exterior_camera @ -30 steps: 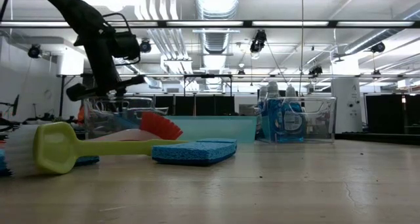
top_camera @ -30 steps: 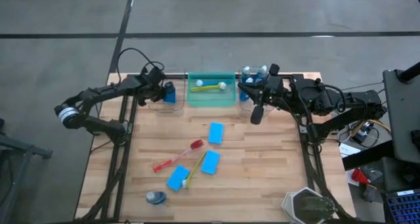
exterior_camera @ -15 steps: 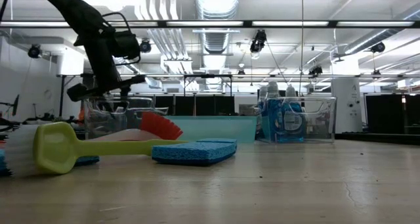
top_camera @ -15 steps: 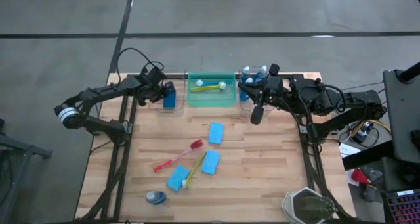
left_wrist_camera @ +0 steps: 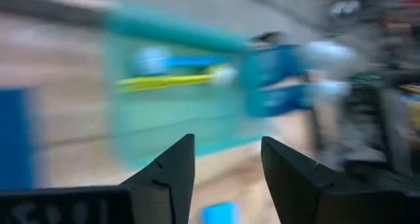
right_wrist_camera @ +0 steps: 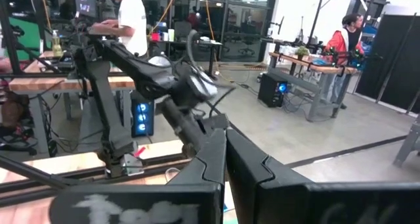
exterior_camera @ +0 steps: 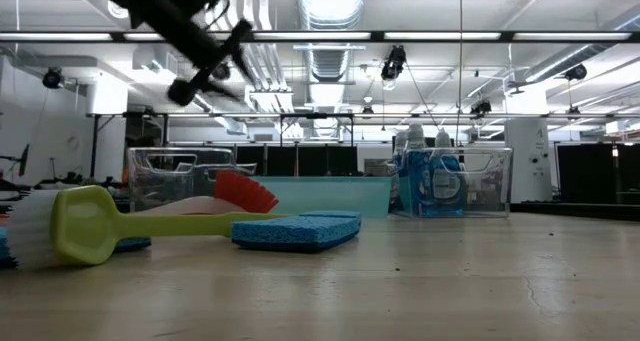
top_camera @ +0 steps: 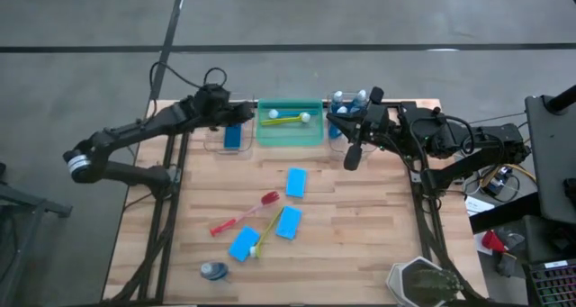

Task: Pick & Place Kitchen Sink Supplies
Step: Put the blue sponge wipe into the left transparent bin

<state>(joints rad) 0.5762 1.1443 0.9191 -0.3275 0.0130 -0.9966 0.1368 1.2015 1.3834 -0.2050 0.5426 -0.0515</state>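
Left gripper [left_wrist_camera: 223, 175]: fingers parted, empty, raised above the clear plastic bin [top_camera: 227, 138] holding one flat blue rectangular sponge [top_camera: 233, 135]. Right gripper [top_camera: 351, 157]: closed, empty, idle beside the bottle bin. Step judged: between placements; next calls for descending to a loose blue sponge [top_camera: 295, 182] mid-table, near the red long-handled brush [top_camera: 243, 214].

You get one camera straight above, taking in the whole table [top_camera: 360, 226] and both arms. A second sits at tabletop height, close to a yellow brush [exterior_camera: 90, 224], facing the green bin [exterior_camera: 330, 194] both views share. Your left wrist camera, badly blurred, seems to face that bin too; the right wrist camera looks level into the room.
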